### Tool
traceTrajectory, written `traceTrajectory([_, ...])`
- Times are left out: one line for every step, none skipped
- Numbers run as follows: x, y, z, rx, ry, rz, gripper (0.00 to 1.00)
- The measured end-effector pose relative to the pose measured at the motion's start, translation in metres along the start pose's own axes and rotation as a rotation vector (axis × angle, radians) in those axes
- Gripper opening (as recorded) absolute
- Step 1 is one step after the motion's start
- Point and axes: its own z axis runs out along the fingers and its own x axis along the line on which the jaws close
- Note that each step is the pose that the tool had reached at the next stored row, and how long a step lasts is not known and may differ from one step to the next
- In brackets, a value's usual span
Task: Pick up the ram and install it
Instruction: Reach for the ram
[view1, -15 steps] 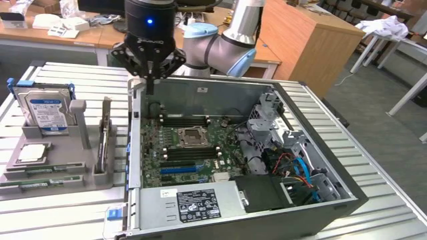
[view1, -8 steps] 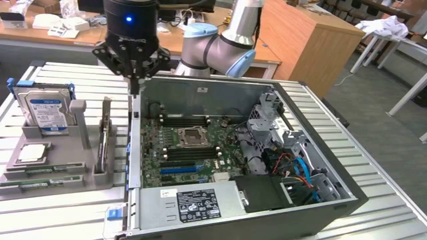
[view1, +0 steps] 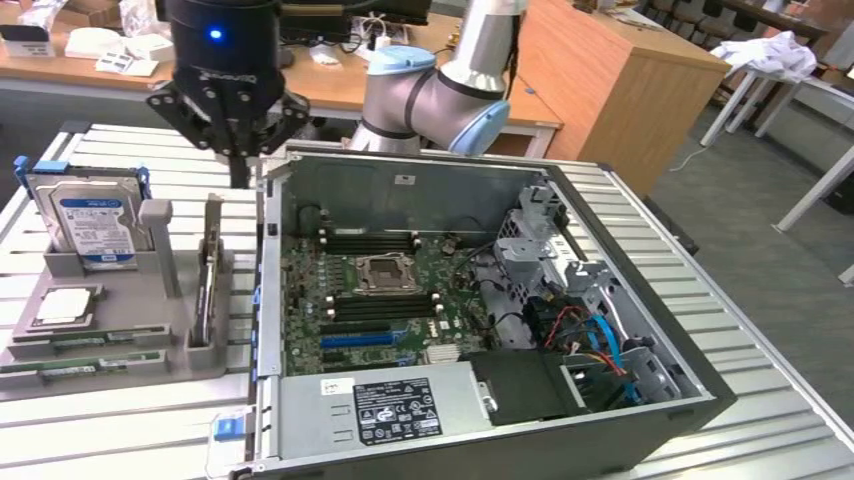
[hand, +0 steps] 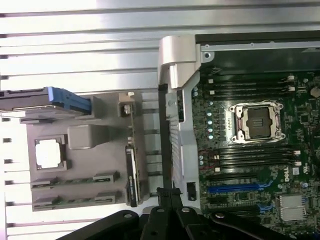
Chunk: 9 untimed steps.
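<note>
The gripper (hand: 170, 197) (view1: 240, 172), clenched on nothing, hovers by the computer case (view1: 400, 190) wall. The ram (view1: 204, 290) stands on edge in the gray holder (view1: 134, 335) alongside. Descending shut, the gripper risks striking the expansion card's top edge or the wall.

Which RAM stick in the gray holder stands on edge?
Both; the sticks stand in their slots beside the CPU.
</note>
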Motion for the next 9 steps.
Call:
traceTrajectory([0.003, -0.0003, 0.0000, 0.0000, 0.0000, 0.000, 0.11])
traceTrajectory([0.007, -0.0005, 0.0001, 0.0000, 0.0000, 0.000, 0.11])
traceTrajectory([0.011, -0.0008, 0.0001, 0.0000, 0.0001, 0.000, 0.11])
traceTrajectory([0.014, -0.0011, 0.0002, 0.0001, 0.0001, 0.000, 0.11])
traceTrajectory([0.018, -0.0014, 0.0003, 0.0000, 0.0000, 0.000, 0.11])
traceTrajectory([0.022, -0.0017, 0.0003, 0.0000, 0.0000, 0.000, 0.11])
traceTrajectory([0.025, -0.0019, 0.0003, 0.0000, 0.0000, 0.000, 0.11])
traceTrajectory([0.029, -0.0023, 0.0004, 0.0000, 0.0001, 0.000, 0.11])
traceTrajectory([0.033, -0.0025, 0.0004, 0.0000, 0.0000, 0.000, 0.11])
